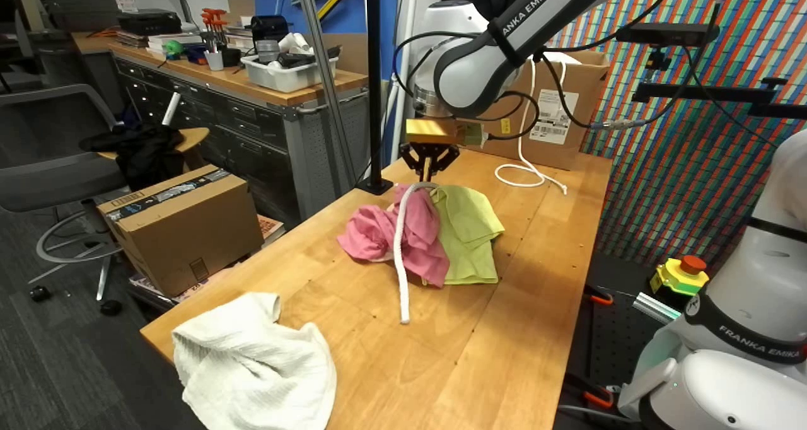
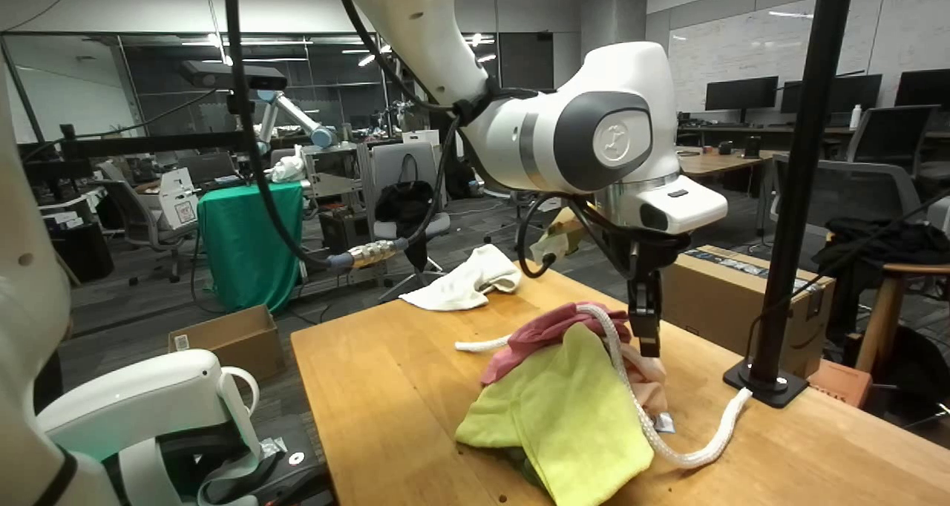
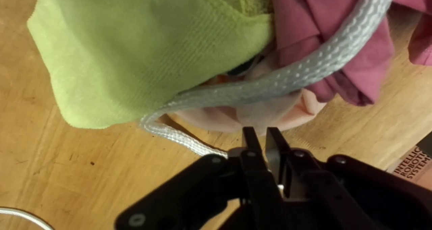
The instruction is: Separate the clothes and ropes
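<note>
A thick white rope (image 1: 402, 260) drapes over a pile of a pink cloth (image 1: 425, 238) and a yellow-green cloth (image 1: 465, 238). The rope (image 2: 627, 383) curves down onto the table in an exterior view. A peach cloth (image 3: 216, 117) lies partly hidden under the rope. A white cloth (image 1: 258, 367) lies apart at a table end. Another white rope (image 1: 523, 181) hangs from a cardboard box onto the table. My gripper (image 3: 259, 130) points down above the pile's edge, beside the rope. Its fingers are a narrow gap apart, with nothing seen between them.
A tall cardboard box (image 1: 581, 83) stands at a table end. A black post (image 2: 794, 194) with a base plate rises from the table edge. Another carton (image 1: 195, 234) sits off the table. The wooden table's bare surface (image 1: 372, 354) shows between the white cloth and the pile.
</note>
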